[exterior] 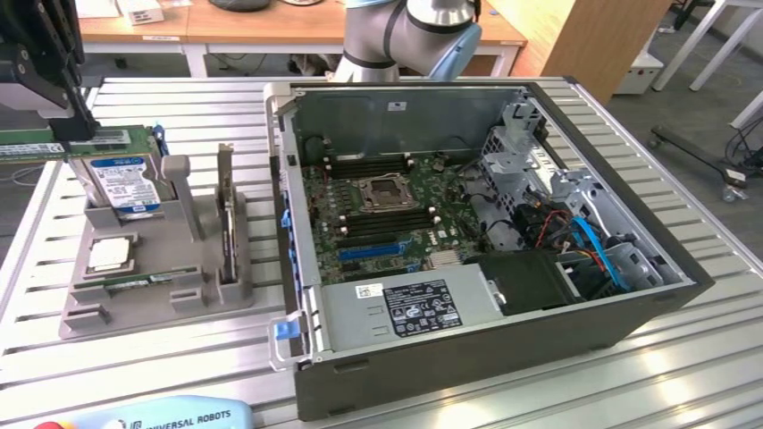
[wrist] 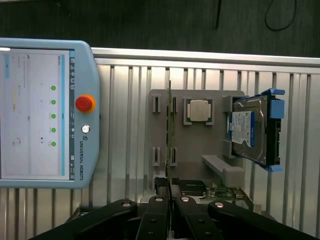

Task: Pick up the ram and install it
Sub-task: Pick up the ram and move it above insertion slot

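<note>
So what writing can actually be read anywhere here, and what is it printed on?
"UNIVERSAL ROBOTS": on the blue control tablet, beside its red button.
Tablet screen: text too small to read.
Blue label on the hard drive: print too blurred to read.
Black-and-white sticker inside the computer case: too small to read.

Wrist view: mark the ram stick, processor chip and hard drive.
ram stick (wrist: 169,131), wrist view, its thin green edge.
processor chip (wrist: 198,110), wrist view, silver lid centre.
hard drive (wrist: 244,131), wrist view, blue label.
</note>
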Tool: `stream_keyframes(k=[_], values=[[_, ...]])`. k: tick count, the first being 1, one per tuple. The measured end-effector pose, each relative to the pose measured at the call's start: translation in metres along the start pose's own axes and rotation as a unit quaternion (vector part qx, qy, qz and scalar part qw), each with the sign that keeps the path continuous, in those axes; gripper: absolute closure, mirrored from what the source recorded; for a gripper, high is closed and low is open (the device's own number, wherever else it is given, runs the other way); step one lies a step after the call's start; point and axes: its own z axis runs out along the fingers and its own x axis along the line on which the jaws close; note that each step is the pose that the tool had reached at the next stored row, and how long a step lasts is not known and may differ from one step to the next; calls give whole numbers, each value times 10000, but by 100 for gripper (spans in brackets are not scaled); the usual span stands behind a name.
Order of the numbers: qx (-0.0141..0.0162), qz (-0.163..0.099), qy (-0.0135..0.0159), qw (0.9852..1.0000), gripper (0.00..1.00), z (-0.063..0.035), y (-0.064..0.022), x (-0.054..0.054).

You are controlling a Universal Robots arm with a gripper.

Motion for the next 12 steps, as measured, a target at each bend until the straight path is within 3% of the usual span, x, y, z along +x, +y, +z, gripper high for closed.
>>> stream_keyframes(k=[12], values=[[0, 1, 0, 10000, 89, 1, 0, -38]])
